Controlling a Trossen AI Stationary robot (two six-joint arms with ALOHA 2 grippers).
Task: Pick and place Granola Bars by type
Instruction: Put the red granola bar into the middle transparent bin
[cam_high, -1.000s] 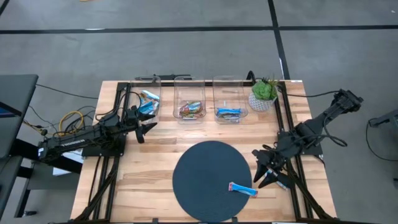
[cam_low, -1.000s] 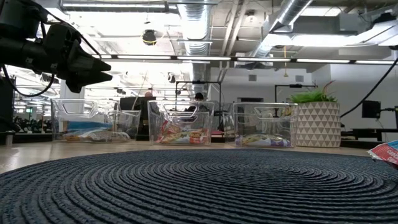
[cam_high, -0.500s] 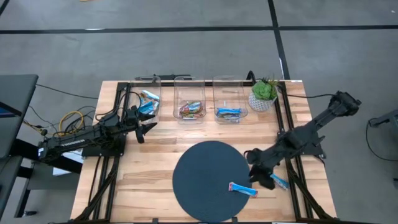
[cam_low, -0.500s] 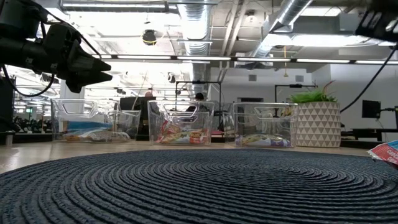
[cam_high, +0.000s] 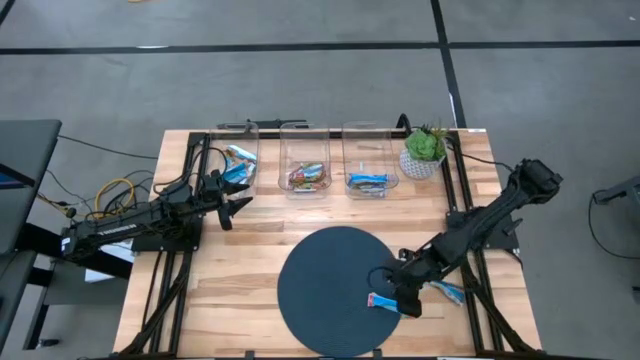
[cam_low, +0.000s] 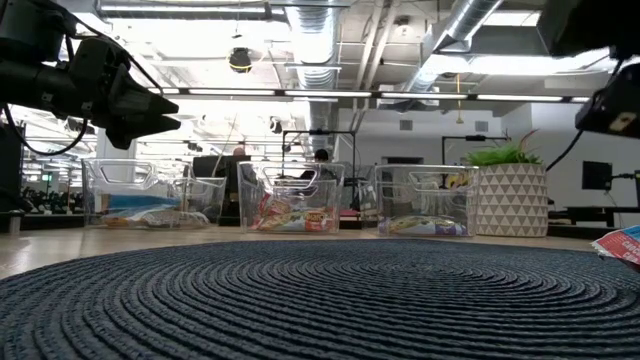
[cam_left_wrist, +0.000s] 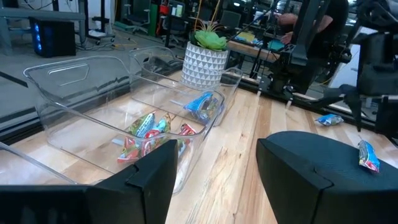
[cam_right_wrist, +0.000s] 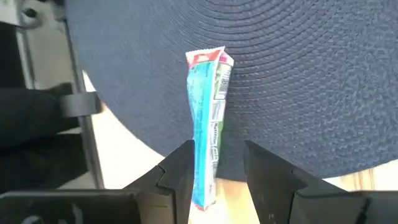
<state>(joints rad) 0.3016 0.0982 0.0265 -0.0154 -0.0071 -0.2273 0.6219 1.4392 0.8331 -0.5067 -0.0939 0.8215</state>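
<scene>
Right gripper (cam_high: 398, 300) sits low on the mat's (cam_high: 320, 270) lower right edge, fingers parted either side of a blue bar (cam_right_wrist: 207, 134), not yet clamped. I've got the left gripper (cam_high: 238, 205) open, hovering below the left bin (cam_high: 240, 150).

A blue granola bar (cam_right_wrist: 209, 127) lies flat across the dark round mat's (cam_high: 320, 270) edge.

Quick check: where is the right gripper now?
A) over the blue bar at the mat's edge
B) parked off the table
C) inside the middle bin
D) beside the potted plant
A: the right gripper hangs over the blue bar at the edge of the round mat, fingers open on either side of it.
</scene>
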